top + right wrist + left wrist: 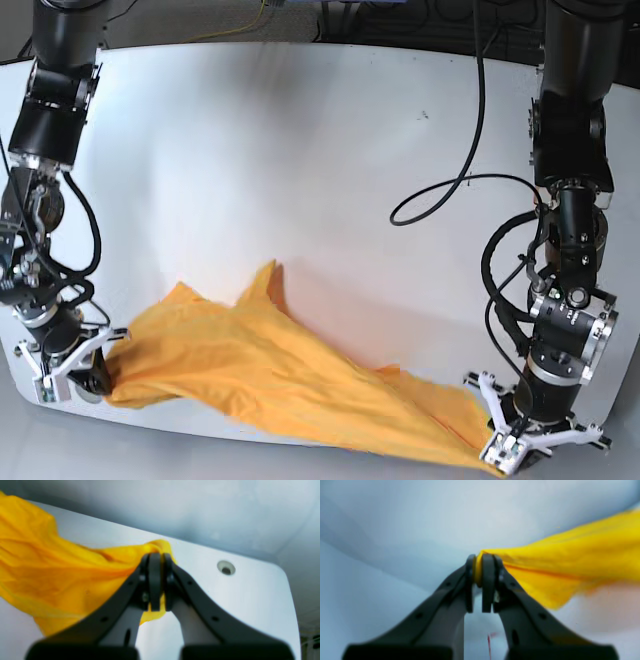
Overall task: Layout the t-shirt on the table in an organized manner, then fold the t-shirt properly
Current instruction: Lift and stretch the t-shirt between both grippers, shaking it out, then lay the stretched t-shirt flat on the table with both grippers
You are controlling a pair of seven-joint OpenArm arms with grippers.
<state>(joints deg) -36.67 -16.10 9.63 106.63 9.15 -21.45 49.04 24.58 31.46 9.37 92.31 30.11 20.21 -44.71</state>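
You have open room across the whole upper half of the glossy white table (300, 130) in the base view. The wrinkled orange-yellow t-shirt (280, 380) blocks the lower edge, and a looping black cable (440, 195) hangs at right centre.

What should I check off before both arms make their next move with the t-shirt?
1. Left gripper shut on the t-shirt: ok, fabric pinched between its jaws.
2. Right gripper shut on the t-shirt: ok, cloth bunched at the tips.
3. Shirt stretched between the two grips: ok, it spans from one gripper to the other in the base view.
4. Shirt flat and free of wrinkles: not ok, a ridge and folds rise mid-span.
5. Shirt fully on the table: not ok, its lower edge hangs past the table's near edge.
6. Which parts of the shirt are gripped: cannot tell.
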